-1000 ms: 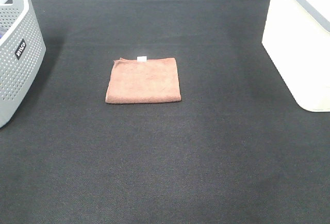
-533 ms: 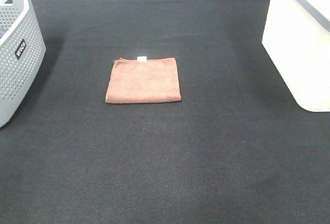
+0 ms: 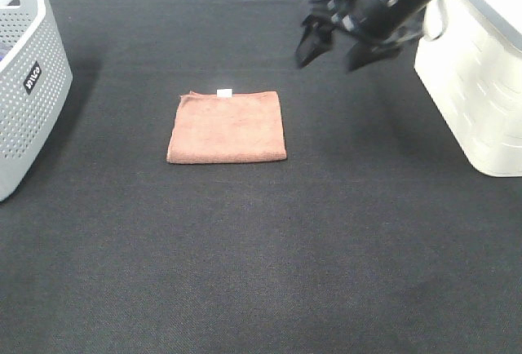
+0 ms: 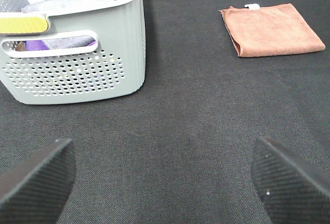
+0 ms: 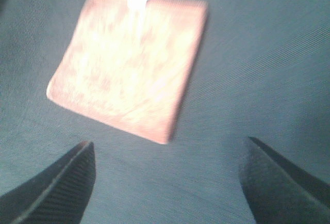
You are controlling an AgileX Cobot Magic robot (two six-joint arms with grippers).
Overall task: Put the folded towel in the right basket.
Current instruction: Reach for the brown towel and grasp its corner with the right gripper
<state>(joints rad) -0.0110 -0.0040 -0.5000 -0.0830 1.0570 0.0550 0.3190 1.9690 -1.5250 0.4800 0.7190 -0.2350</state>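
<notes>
A folded brown towel [image 3: 227, 127] with a small white tag lies flat on the black table, left of centre. It also shows in the left wrist view [image 4: 271, 29] and, blurred, in the right wrist view [image 5: 130, 61]. My right gripper [image 3: 336, 51] is open and empty, in the air right of and behind the towel; the towel lies ahead of its fingertips. The right basket [image 3: 481, 77] is white, at the right edge. My left gripper [image 4: 165, 182] is open and empty, well away from the towel.
A grey perforated basket [image 3: 24, 85] holding clothes stands at the left edge; it also shows in the left wrist view [image 4: 72, 74]. The right arm reaches in over the white basket's far corner.
The right arm has come into view from the upper right and swung left toward the towel, gripper open. The towel has not moved.
</notes>
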